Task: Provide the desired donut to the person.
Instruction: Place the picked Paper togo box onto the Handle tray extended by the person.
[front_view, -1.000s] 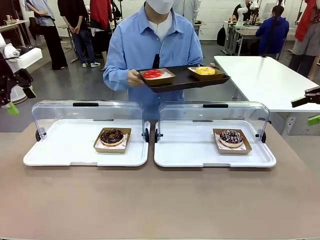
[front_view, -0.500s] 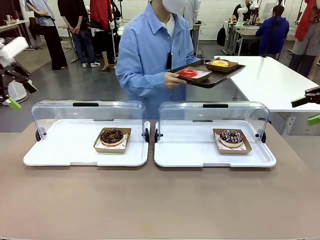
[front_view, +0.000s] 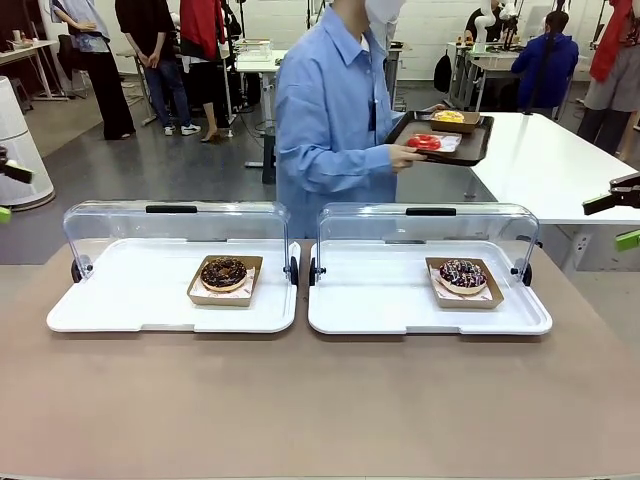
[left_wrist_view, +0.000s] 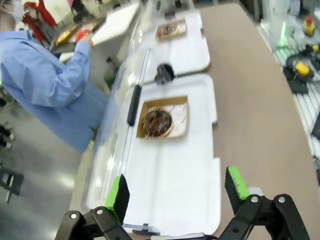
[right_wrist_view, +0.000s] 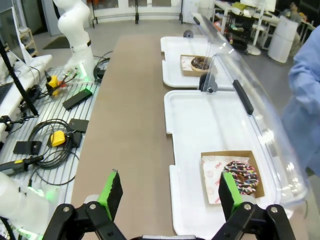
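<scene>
Front view shows the person (front_view: 335, 110) carrying a tray (front_view: 470, 148); wrist views show both grippers' fingers (left_wrist_view: 118, 198) (right_wrist_view: 111, 194) spread wide, empty.

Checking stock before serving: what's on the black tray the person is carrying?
On the black tray: a red donut and a yellow donut, each in a cardboard holder. The yellow donut's holder is plainly visible.

Bright, even light; perhaps slight wrist-view blur

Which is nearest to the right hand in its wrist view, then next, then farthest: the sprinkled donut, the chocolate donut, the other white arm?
From the right hand:
1. Sprinkled donut, in the near tray, right side.
2. Chocolate donut, in the far tray.
3. Other white arm, far end, left side.
</scene>
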